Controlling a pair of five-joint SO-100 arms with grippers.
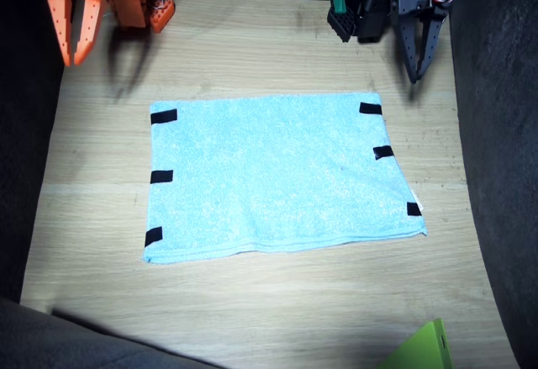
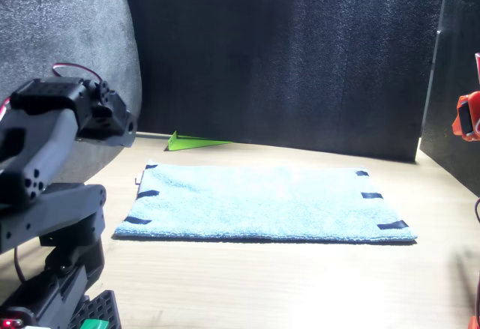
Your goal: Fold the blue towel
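Note:
The blue towel point(image 1: 277, 174) lies spread flat in the middle of the wooden table, with black tape strips point(image 1: 163, 117) along its two short edges. It also fills the middle of the front view as a flat sheet point(image 2: 262, 201). My right gripper point(image 1: 72, 60), orange, hangs over the far corner of the table, well clear of the towel, shut and holding nothing. My left gripper point(image 1: 418, 73), black, points down just beyond the towel's other far corner, shut and holding nothing. The front view shows only the left arm's body point(image 2: 52, 194), not its fingers.
A green wedge-shaped object point(image 1: 420, 348) sits at the table's near edge, also seen behind the towel in the front view point(image 2: 195, 143). Dark fabric walls point(image 1: 504, 176) close in both sides. Cables and a green-black connector point(image 1: 339, 12) lie at the far edge.

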